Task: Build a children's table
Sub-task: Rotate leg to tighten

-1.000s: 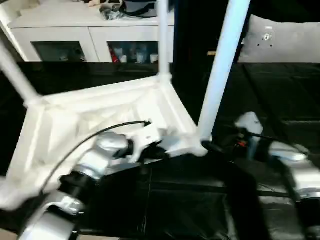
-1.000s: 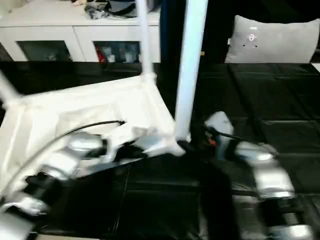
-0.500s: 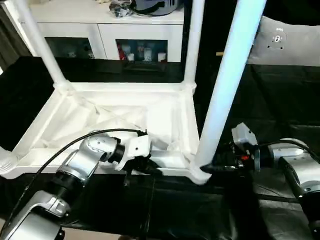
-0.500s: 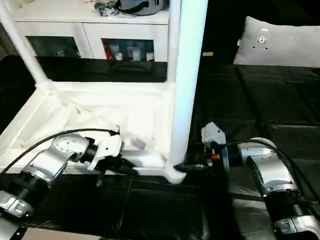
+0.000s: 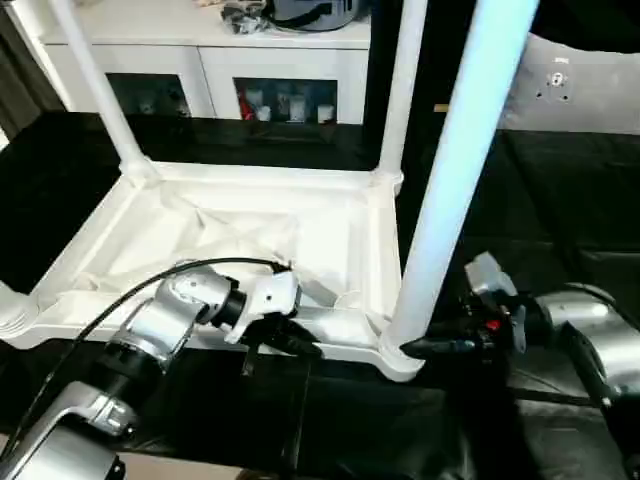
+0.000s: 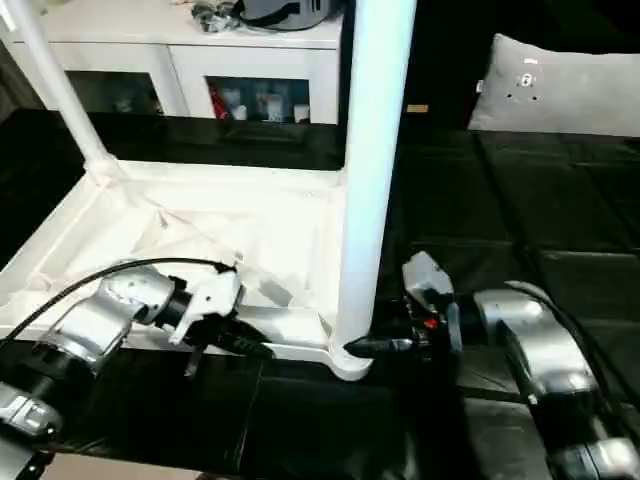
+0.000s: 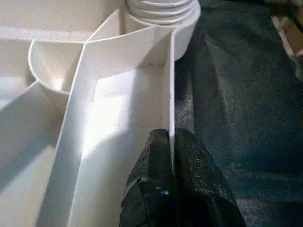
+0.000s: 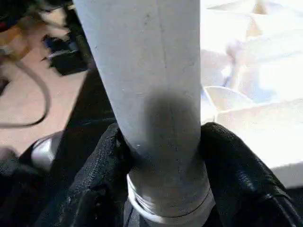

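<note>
Fingers of right gripper [image 8: 161, 189] have closed around the base of the near leg [image 5: 455, 190], just above its corner socket. Left gripper [image 7: 171, 156] fingers stay pressed together on the tabletop [image 5: 250, 230] rim wall. Tabletop lies upside down, no longer tilted. Judgement: leg being seated.

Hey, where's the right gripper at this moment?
In the left eye view, the right gripper is on the right, clamped around the base of the near-right leg, where it enters the tabletop's corner socket.
</note>
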### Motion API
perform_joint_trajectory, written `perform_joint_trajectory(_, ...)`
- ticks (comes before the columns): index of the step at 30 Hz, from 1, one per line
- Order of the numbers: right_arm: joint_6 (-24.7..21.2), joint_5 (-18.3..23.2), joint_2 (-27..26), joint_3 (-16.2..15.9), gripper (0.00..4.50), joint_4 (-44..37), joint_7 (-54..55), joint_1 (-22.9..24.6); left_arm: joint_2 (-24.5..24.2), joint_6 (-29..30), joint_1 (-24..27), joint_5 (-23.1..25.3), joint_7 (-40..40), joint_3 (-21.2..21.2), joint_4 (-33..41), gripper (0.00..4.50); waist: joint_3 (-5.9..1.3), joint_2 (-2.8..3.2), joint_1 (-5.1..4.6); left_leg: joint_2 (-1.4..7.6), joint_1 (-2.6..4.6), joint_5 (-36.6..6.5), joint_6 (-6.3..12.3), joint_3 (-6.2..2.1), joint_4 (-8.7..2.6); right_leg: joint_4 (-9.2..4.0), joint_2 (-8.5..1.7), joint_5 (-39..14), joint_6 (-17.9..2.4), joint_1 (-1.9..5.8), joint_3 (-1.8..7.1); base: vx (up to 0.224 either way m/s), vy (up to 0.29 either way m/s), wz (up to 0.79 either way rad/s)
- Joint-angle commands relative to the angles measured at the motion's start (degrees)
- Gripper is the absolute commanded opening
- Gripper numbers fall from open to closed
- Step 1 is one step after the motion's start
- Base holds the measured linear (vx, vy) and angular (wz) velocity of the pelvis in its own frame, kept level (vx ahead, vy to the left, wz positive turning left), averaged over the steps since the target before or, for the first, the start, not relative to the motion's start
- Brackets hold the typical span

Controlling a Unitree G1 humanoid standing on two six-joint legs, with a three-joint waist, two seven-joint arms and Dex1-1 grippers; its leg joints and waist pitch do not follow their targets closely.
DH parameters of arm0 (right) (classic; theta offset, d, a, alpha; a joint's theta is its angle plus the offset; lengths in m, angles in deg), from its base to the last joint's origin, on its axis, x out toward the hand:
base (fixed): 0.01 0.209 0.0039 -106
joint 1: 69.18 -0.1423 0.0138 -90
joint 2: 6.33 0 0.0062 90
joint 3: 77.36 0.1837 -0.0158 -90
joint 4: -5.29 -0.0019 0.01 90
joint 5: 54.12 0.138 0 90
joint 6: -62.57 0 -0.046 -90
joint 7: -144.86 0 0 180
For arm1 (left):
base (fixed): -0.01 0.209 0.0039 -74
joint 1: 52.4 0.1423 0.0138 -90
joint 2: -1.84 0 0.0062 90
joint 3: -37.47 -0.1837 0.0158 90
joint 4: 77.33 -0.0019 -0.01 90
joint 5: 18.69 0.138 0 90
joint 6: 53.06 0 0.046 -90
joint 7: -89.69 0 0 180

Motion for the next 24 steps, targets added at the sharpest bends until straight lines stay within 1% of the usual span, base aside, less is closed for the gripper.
perform_joint_trajectory(1, -2.8, -0.2, -3.5, -0.7, 1.96, -2.0, 7.0, -0.4, 3.8, 3.7, -0.3, -1.1, -4.5, -0.1, 1.2, 0.0, -3.11, -1.06, -0.3, 4.02, 1.23, -4.7, 6.12, -1.28, -3.83, -3.72, -5.2, 4.4, -16.1, 1.28, 2.14, 0.0, 0.0, 0.0)
perform_joint_trajectory(2, -3.5, -2.1, -5.3, -0.3, 1.96, -1.5, 12.2, -0.8, 4.9, 5.4, -0.5, -1.0, -6.9, 0.6, 1.2, 0.0, -2.87, -0.98, -0.69, 3.91, 1.35, -6.8, 4.66, -1.3, -4.09, -4.16, -5.27, 0.5, -16.0, 1.09, 2.19, 0.0, 0.0, 0.0)
perform_joint_trajectory(3, -4.7, -3.5, -7.7, 0.6, 1.96, -0.8, 18.4, -1.4, 6.3, 7.3, -1.0, -0.6, -10.1, 1.3, 0.9, 0.0, -2.63, -1.24, -1.17, 3.65, 1.25, -8.7, 3.33, -1.35, -4.36, -4.57, -5.31, -3.7, -15.5, 1.33, 2.23, 0.0, 0.0, 0.0)
perform_joint_trajectory(4, -5.5, -3.9, -8.8, 1.1, 1.96, -0.5, 20.9, -1.8, 6.9, 8.1, -1.2, -0.4, -11.5, 1.5, 0.6, 0.0, -2.67, -1.04, -1.4, 3.71, 1.39, -8.9, 2.57, -1.36, -4.46, -4.58, -5.32, -4.7, -15.3, 1.28, 2.35, 0.0, 0.0, 0.0)
perform_joint_trajectory(5, -7.8, -5.9, -11.6, 1.8, 1.96, -0.4, 27.8, -2.8, 8.7, 9.4, -1.8, 1.0, -15.6, 1.8, -0.3, 0.0, -2.49, -1.1, -2.28, 3.57, 1.21, -9.4, 1.37, -1.54, -4.75, -4.69, -5.14, -6.3, -14.9, 1.33, 2.34, 0.0, 0.0, 0.0)
perform_joint_trajectory(6, -8.5, -6.7, -12.5, 2.0, 1.96, -0.3, 30.2, -3.1, 9.4, 10.0, -2.0, 1.4, -17.0, 2.0, -0.6, 0.0, -2.55, -1.06, -2.91, 3.44, 1.13, -9.6, 0.31, -1.7, -4.98, -4.76, -5.11, -7.2, -14.1, 1.55, 2.22, 0.0, 0.0, 0.0)
perform_joint_trajectory(7, -10.1, -7.5, -14.0, 2.7, 1.96, -0.2, 33.7, -3.6, 10.3, 11.0, -2.3, 1.7, -18.7, 2.3, -0.8, 0.0, -2.55, -1.11, -3.48, 3.31, 1.34, -10.3, 0.09, -1.58, -4.89, -5.06, -5.08, -7.6, -13.8, 1.35, 2.37, 0.0, 0.0, 0.0)
perform_joint_trajectory(8, -11.2, -7.8, -14.9, 3.1, 1.96, -0.2, 36.0, -4.0, 10.9, 11.6, -2.5, 1.9, -19.7, 2.6, -0.9, 0.0, -2.63, -1.11, -3.5, 3.28, 1.36, -10.1, 0.17, -1.55, -4.72, -5.1, -5.16, -7.3, -13.7, 1.43, 2.46, 0.0, 0.0, 0.0)
perform_joint_trajectory(9, -12.1, -8.1, -16.6, 4.2, 1.96, 0.6, 39.5, -4.7, 12.0, 12.2, -2.9, 2.6, -22.1, 2.9, -1.5, 0.0, -2.58, -0.99, -3.69, 3.17, 1.21, -9.1, 0.7, -1.43, -4.63, -5.2, -5.12, -5.9, -13.6, 1.45, 2.62, 0.0, 0.0, 0.0)
perform_joint_trajectory(10, -12.7, -8.1, -17.7, 4.8, 1.96, 0.9, 41.9, -5.0, 12.7, 12.7, -3.2, 3.2, -23.7, 3.1, -1.8, 0.0, -2.74, -1.05, -3.7, 3.11, 1.19, -8.2, 1.1, -1.38, -4.46, -5.15, -5.07, -4.6, -13.4, 1.47, 2.62, 0.0, 0.0, 0.0)
perform_joint_trajectory(11, -10.9, -8.8, -18.9, 4.8, 1.96, 1.2, 43.5, -5.1, 13.8, 13.4, -3.4, 3.5, -25.5, 3.3, -1.9, 0.0, -2.83, -0.89, -3.68, 3.11, 1.16, -7.1, 1.48, -1.3, -4.38, -5.12, -5.03, -3.1, -13.3, 1.44, 2.63, 0.0, 0.0, 0.0)
perform_joint_trajectory(12, -9.1, -9.8, -19.7, 4.7, 1.96, 1.5, 45.0, -5.0, 14.9, 14.2, -3.7, 3.6, -27.3, 3.7, -2.1, 0.0, -2.83, -0.89, -3.68, 3.11, 1.16, -7.1, 1.48, -1.3, -4.38, -5.12, -5.03, -3.1, -13.3, 1.44, 2.63, 0.0, 0.0, 0.0)
perform_joint_trajectory(13, -9.1, -9.8, -19.7, 4.7, 2.3, 1.5, 45.0, -5.0, 14.9, 14.2, -3.7, 3.6, -27.3, 3.7, -2.1, 0.0, -2.8, -0.73, -3.62, 3.19, 1.18, -7.0, 1.54, -1.3, -4.37, -5.12, -5.07, -2.7, -13.2, 1.32, 2.64, 0.0, 0.0, 0.0)
perform_joint_trajectory(14, -6.7, -9.7, -21.0, 4.6, 2.5, 1.1, 45.4, -4.4, 16.0, 14.6, -3.9, 3.6, -28.5, 3.8, -2.2, 0.0, -2.97, -0.92, -3.44, 3.16, 1.08, -6.1, 1.75, -1.27, -4.27, -4.92, -4.97, -0.8, -13.2, 1.51, 2.55, 0.0, 0.0, 0.0)
perform_joint_trajectory(15, -6.6, -9.2, -21.7, 4.9, 2.63, 0.6, 45.5, -4.0, 16.3, 14.5, -3.9, 3.8, -28.6, 3.8, -2.2, 0.0, -3.1, -0.83, -3.39, 3.2, 1.0, -5.1, 2.27, -1.38, -4.23, -4.66, -4.9, 1.5, -13.3, 1.59, 2.47, 0.0, 0.0, 0.0)
perform_joint_trajectory(17, -6.2, -8.9, -22.0, 4.6, 2.74, -1.0, 44.7, -3.0, 16.5, 13.8, -3.9, 4.1, -28.9, 3.8, -2.2, 0.0, -3.12, -0.81, -3.38, 3.19, 0.92, -4.6, 2.96, -1.42, -4.18, -4.51, -4.81, 3.4, -13.4, 1.61, 2.41, 0.0, 0.0, 0.0)
perform_joint_trajectory(18, -6.0, -8.8, -21.3, 4.1, 2.85, -2.3, 43.4, -2.1, 16.2, 13.2, -3.9, 4.2, -28.8, 3.7, -2.3, 0.0, -3.14, -0.84, -3.23, 3.26, 0.94, -4.2, 3.83, -1.4, -4.11, -4.44, -4.86, 5.3, -13.4, 1.64, 2.39, 0.0, 0.0, 0.0)
perform_joint_trajectory(19, -5.9, -8.5, -20.5, 4.0, 2.85, -3.2, 42.4, -1.4, 15.7, 12.3, -3.9, 4.4, -28.6, 3.7, -2.5, 0.0, -3.14, -0.81, -3.12, 3.26, 0.94, -4.3, 4.21, -1.39, -4.06, -4.44, -4.89, 5.6, -13.2, 1.67, 2.41, 0.0, 0.0, 0.0)
perform_joint_trajectory(20, -5.9, -8.5, -20.5, 4.0, 3.07, -3.2, 42.4, -1.4, 15.7, 12.3, -3.9, 4.4, -28.6, 3.7, -2.5, 0.0, -3.13, -0.85, -3.09, 3.23, 0.9, -4.4, 4.29, -1.38, -4.07, -4.48, -4.95, 5.5, -13.2, 1.75, 2.42, 0.0, 0.0, 0.0)
perform_joint_trajectory(22, -4.8, -7.4, -18.9, 4.6, 3.13, -4.0, 39.9, -0.4, 14.3, 10.7, -3.6, 4.8, -27.1, 3.4, -2.7, 0.0, -3.1, -0.81, -3.0, 3.21, 0.87, -4.8, 4.47, -1.35, -4.03, -4.61, -4.99, 4.5, -13.1, 1.78, 2.41, 0.0, 0.0, 0.0)
perform_joint_trajectory(23, -4.1, -6.7, -17.7, 4.9, 3.18, -4.3, 38.0, 0.0, 13.3, 9.4, -3.4, 5.0, -25.8, 3.0, -2.7, 0.0, -3.18, -0.62, -2.75, 3.29, 0.9, -5.0, 4.67, -1.41, -3.95, -4.66, -5.12, 4.2, -12.9, 1.78, 2.47, 0.0, 0.0, 0.0)
perform_joint_trajectory(24, -4.1, -6.7, -17.7, 4.9, 3.38, -4.3, 38.0, 0.0, 13.3, 9.4, -3.4, 5.0, -25.8, 3.0, -2.7, 0.0, -3.17, -0.73, -2.73, 3.3, 0.83, -4.9, 4.69, -1.35, -3.98, -4.57, -4.99, 4.4, -12.7, 1.78, 2.43, 0.0, 0.0, 0.0)
